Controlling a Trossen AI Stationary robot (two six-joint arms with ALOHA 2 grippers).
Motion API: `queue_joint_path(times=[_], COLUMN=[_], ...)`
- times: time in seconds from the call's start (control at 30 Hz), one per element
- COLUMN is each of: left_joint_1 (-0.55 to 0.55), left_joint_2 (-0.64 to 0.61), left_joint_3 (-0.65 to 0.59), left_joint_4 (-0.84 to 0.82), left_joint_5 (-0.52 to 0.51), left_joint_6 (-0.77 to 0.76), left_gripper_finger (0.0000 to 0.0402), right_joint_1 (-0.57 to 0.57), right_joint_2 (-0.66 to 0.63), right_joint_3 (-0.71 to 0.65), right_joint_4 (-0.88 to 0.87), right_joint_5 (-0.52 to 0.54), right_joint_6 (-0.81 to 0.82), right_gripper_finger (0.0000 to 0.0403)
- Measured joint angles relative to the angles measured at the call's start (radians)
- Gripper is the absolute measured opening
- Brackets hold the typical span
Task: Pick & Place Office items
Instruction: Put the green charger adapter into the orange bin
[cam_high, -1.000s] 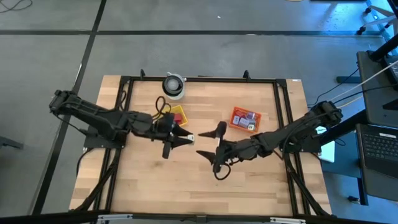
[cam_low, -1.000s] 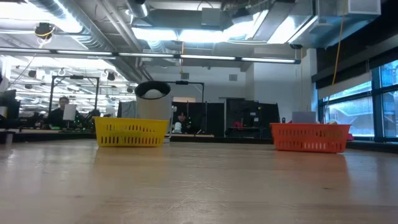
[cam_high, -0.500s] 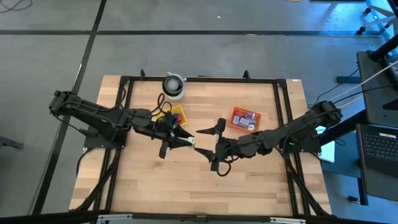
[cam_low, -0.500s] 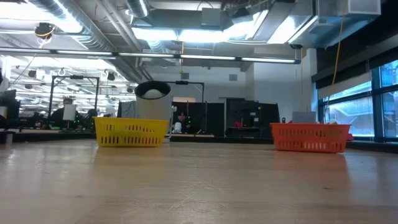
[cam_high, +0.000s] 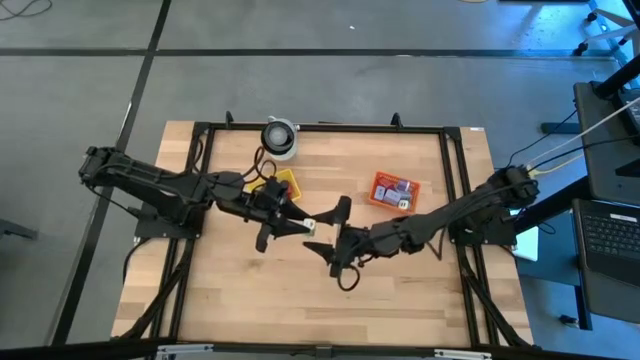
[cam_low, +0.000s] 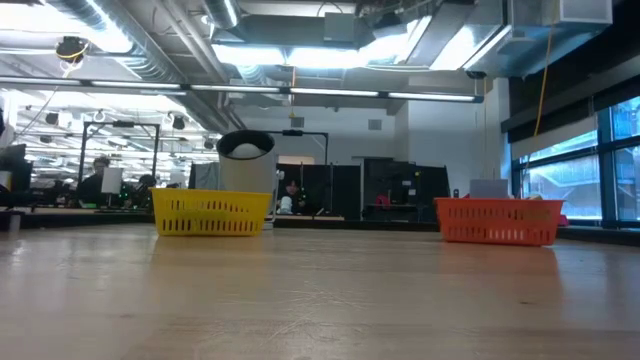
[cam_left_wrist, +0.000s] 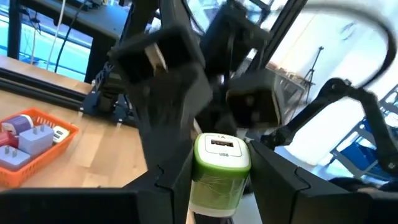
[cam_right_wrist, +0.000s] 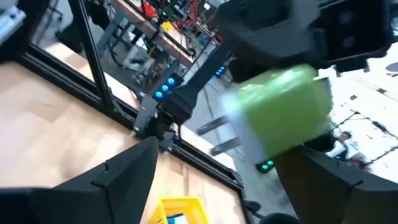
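A green-and-white USB charger block (cam_left_wrist: 222, 158) sits between the fingers of my left gripper (cam_high: 306, 226) over the table's middle; it also shows in the high view (cam_high: 310, 226) and the right wrist view (cam_right_wrist: 283, 115). My right gripper (cam_high: 333, 236) is open and faces it from the table's right. Its two fingers (cam_right_wrist: 124, 180) stand wide apart on either side of the block without touching it. More office items lie in the orange mesh basket (cam_high: 393, 191). Neither gripper shows in the low view. My left gripper pinches the charger block between its two fingers (cam_left_wrist: 174, 177) by the sides of its green body (cam_left_wrist: 214, 186). The fingers come level from the table's left. The white USB end (cam_left_wrist: 222, 149) faces up between the fingertips. The block is lifted clear of the table.
The yellow mesh basket (cam_high: 283, 183) stands just far of the left gripper, with a black-rimmed white bin at the table's far edge. The orange basket (cam_low: 498, 221) stands right of centre. A black frame (cam_high: 320, 127) rims the table. Bare wood lies along the near side.
My right gripper has moved toward the table's left, closing on the left gripper and the charger block, and stays open. My left gripper has stayed nearly in place, keeping hold of the block.
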Motion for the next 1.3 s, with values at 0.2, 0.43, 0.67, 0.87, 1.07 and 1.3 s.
queue_joint_path(times=[0.2,0.43,0.67,0.87,1.07,1.3], left_joint_1=[0.004,0.004,0.004,0.004,0.004,0.004], left_joint_2=[0.005,0.003,0.002,0.003,0.003,0.004], left_joint_3=[0.0,0.001,0.003,0.003,0.003,0.002], left_joint_4=[0.003,0.011,0.014,0.012,0.01,0.01], left_joint_5=[0.019,0.042,0.06,0.078,0.085,0.095], left_joint_6=[-0.017,-0.02,-0.021,-0.022,-0.029,-0.047], left_gripper_finger=[0.013,0.013,0.013,0.013,0.013,0.013], right_joint_1=[0.005,0.008,0.02,0.038,0.048,0.048], right_joint_2=[0.012,0.0,0.0,0.0,0.0,0.0], right_joint_3=[0.0,0.037,0.063,0.066,0.066,0.068], right_joint_4=[0.082,0.033,0.004,0.005,0.005,0.004], right_joint_5=[0.089,0.094,0.092,0.096,0.099,0.095], right_joint_6=[-0.037,-0.059,-0.046,-0.06,-0.06,-0.067], right_gripper_finger=[0.0314,0.0314,0.0306,0.0284,0.0277,0.0304])
